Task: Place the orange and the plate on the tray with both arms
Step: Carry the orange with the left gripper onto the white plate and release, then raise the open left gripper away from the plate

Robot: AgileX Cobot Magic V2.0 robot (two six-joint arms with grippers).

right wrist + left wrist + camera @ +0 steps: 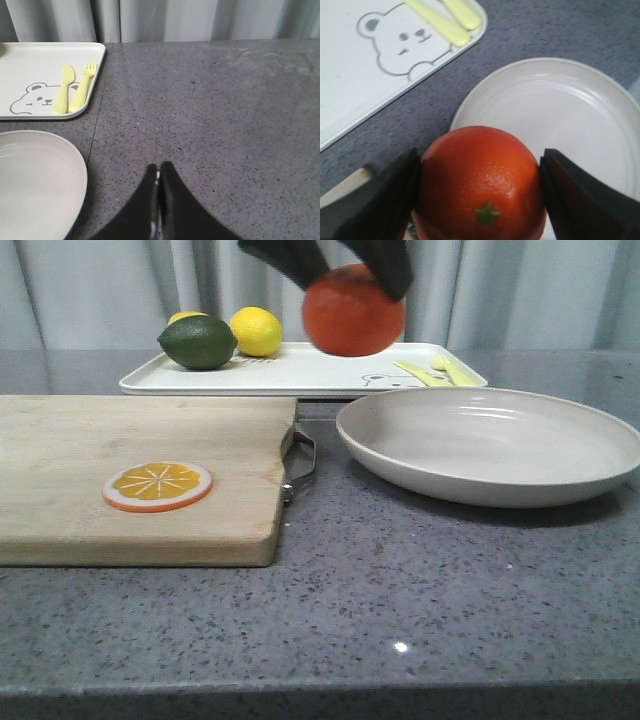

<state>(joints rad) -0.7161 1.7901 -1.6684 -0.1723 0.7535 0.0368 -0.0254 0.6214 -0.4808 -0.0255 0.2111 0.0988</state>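
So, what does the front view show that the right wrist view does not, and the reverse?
Only the front view shows the left gripper holding the orange in the air, the wooden cutting board with an orange slice, and a lime and lemon on the tray. Only the right wrist view shows the right gripper, shut over bare counter. Both show the tray, the plate, and the yellow fork and spoon.

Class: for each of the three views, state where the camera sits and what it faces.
Front: low, facing forward over wooden board; left gripper visible.
Left wrist: above glossy round orange, looking down; fingers show.
Right wrist: over grey counter; right gripper shut.
All share off-white plate and white bear tray.
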